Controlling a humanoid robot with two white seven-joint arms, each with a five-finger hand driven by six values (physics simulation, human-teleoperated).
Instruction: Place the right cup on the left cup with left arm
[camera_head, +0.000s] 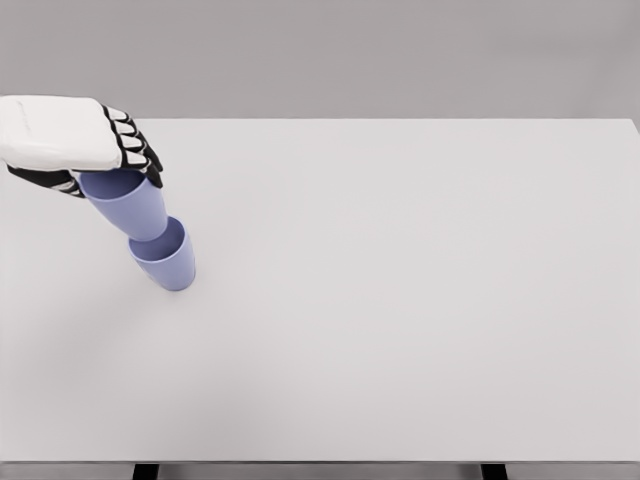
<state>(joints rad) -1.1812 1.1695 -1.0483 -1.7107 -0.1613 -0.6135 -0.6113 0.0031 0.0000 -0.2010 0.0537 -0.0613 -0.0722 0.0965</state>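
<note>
Two lavender cups show at the left of the table. The lower cup (166, 262) stands on the tabletop, upright. The upper cup (128, 206) is tilted, with its base set into the lower cup's mouth. My left hand (110, 160) comes in from the left edge and is shut on the upper cup's rim, its dark fingers (136, 146) curled over the top. The upper cup's mouth is mostly hidden by the hand. My right arm is out of view.
The white table (400, 300) spans the view, its far edge near the top and its front edge at the bottom. Two dark table legs show under the front edge.
</note>
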